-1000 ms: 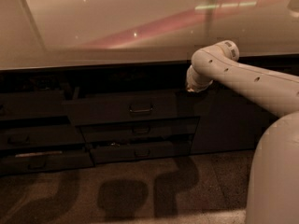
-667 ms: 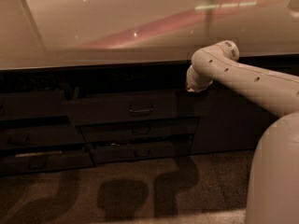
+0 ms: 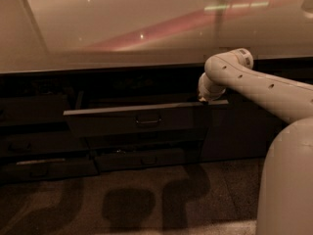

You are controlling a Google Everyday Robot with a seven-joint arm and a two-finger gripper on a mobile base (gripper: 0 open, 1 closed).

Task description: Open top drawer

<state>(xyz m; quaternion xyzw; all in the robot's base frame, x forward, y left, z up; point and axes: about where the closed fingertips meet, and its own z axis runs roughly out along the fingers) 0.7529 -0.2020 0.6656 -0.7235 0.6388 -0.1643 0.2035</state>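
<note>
One gripper [image 3: 202,99] sits at the right end of the top drawer's [image 3: 122,121] pale upper rim; you cannot tell its grip state. The drawer stands partly out, stretching left of the gripper, its handle [image 3: 148,120] down-left.

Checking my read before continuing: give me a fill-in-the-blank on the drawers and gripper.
The gripper is at the ___ end of the top drawer's upper edge.
The pull handle sits at the ___ of that drawer's front.
The shallower drawers lie ___ the top drawer.
Missing: right; centre; below.
</note>
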